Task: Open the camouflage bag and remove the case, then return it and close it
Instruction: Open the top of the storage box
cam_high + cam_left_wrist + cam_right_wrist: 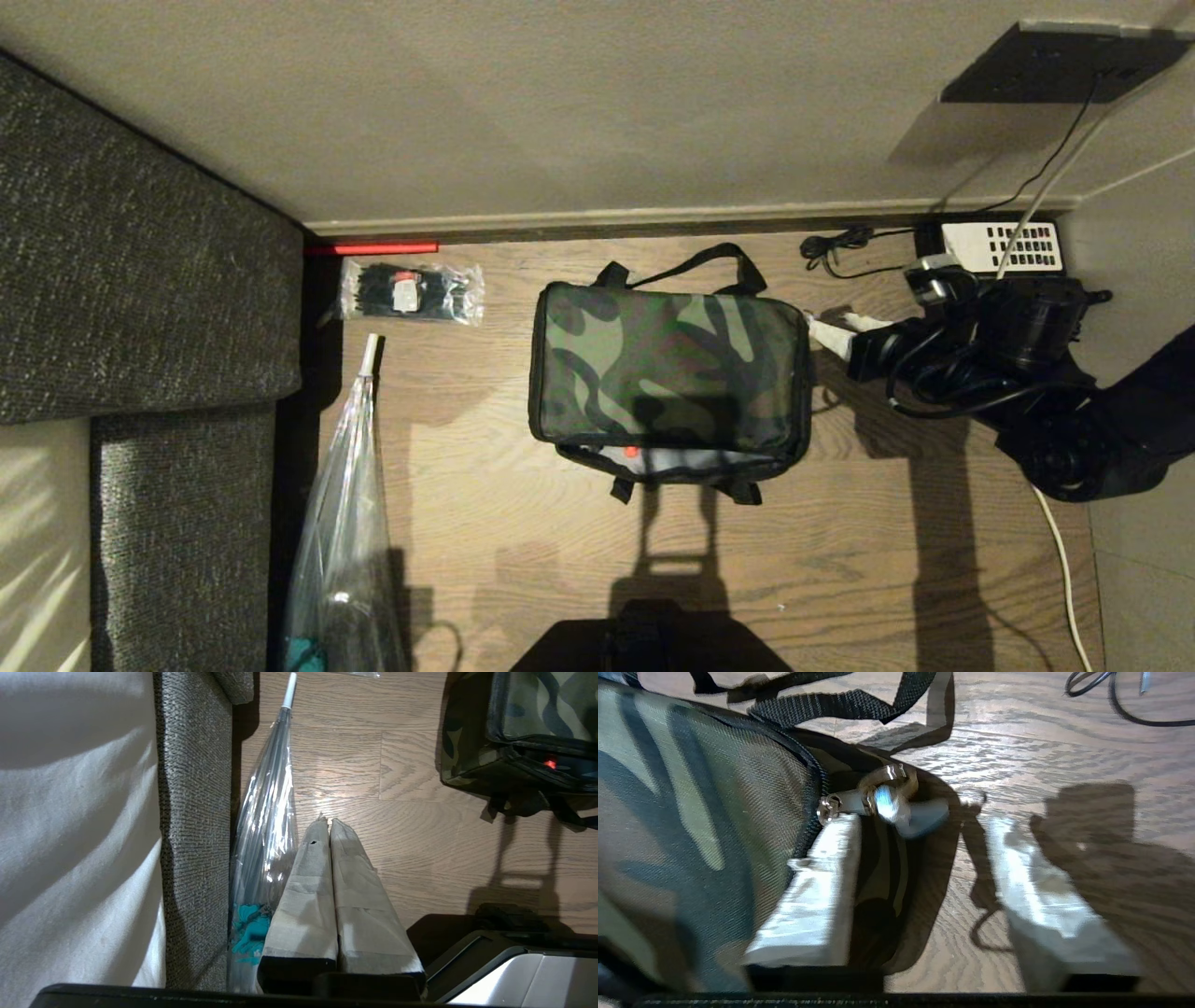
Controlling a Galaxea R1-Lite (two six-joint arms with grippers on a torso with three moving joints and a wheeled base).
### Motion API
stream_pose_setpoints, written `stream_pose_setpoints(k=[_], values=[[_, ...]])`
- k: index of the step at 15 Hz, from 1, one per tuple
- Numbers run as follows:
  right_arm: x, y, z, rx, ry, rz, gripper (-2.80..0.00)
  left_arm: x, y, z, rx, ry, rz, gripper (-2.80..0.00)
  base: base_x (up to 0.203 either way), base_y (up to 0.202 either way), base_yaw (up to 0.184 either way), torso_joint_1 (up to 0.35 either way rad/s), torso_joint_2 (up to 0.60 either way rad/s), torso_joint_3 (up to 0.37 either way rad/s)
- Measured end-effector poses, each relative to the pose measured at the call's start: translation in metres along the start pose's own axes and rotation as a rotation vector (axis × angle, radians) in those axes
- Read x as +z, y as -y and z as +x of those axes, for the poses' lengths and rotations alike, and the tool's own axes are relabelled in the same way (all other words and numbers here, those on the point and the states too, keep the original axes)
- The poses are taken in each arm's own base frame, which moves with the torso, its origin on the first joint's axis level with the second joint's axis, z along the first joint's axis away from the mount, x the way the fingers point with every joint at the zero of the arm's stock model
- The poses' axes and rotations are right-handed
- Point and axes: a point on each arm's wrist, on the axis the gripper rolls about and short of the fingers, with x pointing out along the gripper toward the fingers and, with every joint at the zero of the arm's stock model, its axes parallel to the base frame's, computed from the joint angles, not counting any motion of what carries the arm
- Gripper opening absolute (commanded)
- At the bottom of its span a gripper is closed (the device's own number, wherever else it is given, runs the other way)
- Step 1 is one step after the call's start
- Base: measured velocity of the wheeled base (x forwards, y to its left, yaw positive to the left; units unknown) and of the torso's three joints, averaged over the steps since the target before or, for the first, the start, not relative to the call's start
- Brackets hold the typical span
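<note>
Camouflage bag (667, 369), boxy soft fabric in green, black and tan with black webbing straps, sits on the wooden floor (887, 523) right at the fingertips of the right hand (834, 334). That hand comes in slanting down from the bag's right end, its pale taped fingers (817, 896) spread wide apart with nothing between them. One finger lies against the camouflage lid by the zip line; the other hangs over bare floor, clear of the bag. Just ahead of the nearer finger dangles the shiny metal zipper pull (882, 800), loose and untouched.

Along the side of the bag nearest the robot, the lid gapes. A sliver of silvery-grey lining shows there, with a small red spot (631, 452), perhaps on the black case inside, though the case itself can't be made out.

The left hand (327, 826) is parked well away, fingers pressed together and empty, beside a clear plastic-wrapped umbrella (268, 812) and the grey fabric sofa (194, 826).

Now the risks, as I judge them. The pull is small and swings freely, so a closing pinch could miss it or catch only fabric. A soft, light bag may slide or spin on smooth floor instead of letting the zip run, especially with no second hand bracing it. And the black strap (840, 704) looping just beyond the pull could snag a finger.
</note>
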Motion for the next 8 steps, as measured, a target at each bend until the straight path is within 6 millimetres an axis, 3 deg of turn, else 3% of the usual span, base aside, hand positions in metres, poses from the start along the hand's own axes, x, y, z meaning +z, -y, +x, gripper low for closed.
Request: stream_pose_setpoints(k=[4, 8], values=[[0.004, 0.000, -0.007, -0.001, -0.008, 0.012, 0.00, 0.000, 0.000, 0.000, 0.000, 0.000, 0.000, -2.80, 0.000, 0.000, 0.000, 0.000, 0.00, 0.000], [0.000, -0.023, -0.034, 0.047, -0.154, 0.225, 0.00, 0.000, 0.000, 0.000, 0.000, 0.000, 0.000, -2.80, 0.000, 0.000, 0.000, 0.000, 0.00, 0.000]])
